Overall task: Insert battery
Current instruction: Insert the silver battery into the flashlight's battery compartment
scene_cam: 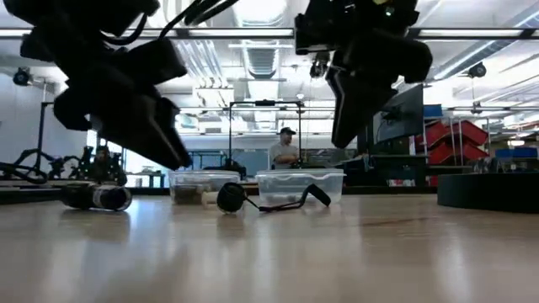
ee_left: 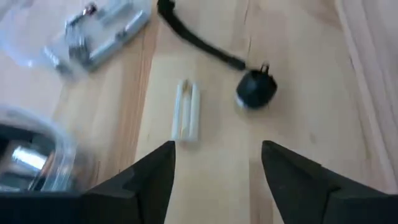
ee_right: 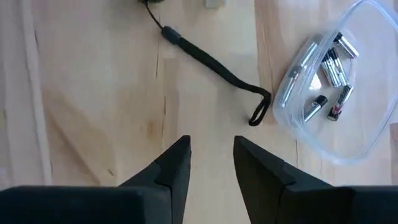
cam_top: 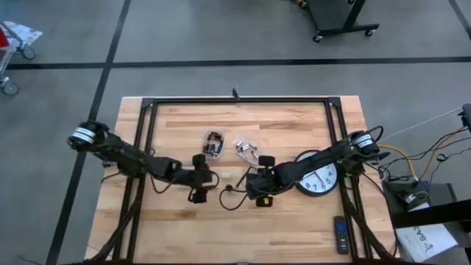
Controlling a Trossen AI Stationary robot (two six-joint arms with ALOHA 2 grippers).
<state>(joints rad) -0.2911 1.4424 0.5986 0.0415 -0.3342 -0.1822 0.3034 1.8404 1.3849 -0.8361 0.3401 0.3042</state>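
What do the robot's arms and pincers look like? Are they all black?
Mostly. Both arms are dark, thin and jointed, each with a silvery-white ring at its outer end by the table's edge. Dark cables run along them. The left pincer and the right pincer each end in two flat, wedge-shaped black fingers with angled tips. I see no writing on them.

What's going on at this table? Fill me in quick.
Two robot arms hover over a wooden table, set up to insert a battery. The left pincer is open above an empty white battery holder, near a black strap. The right pincer is open too, holding nothing, beside a clear container of batteries. A wall clock lies flat under the right arm.
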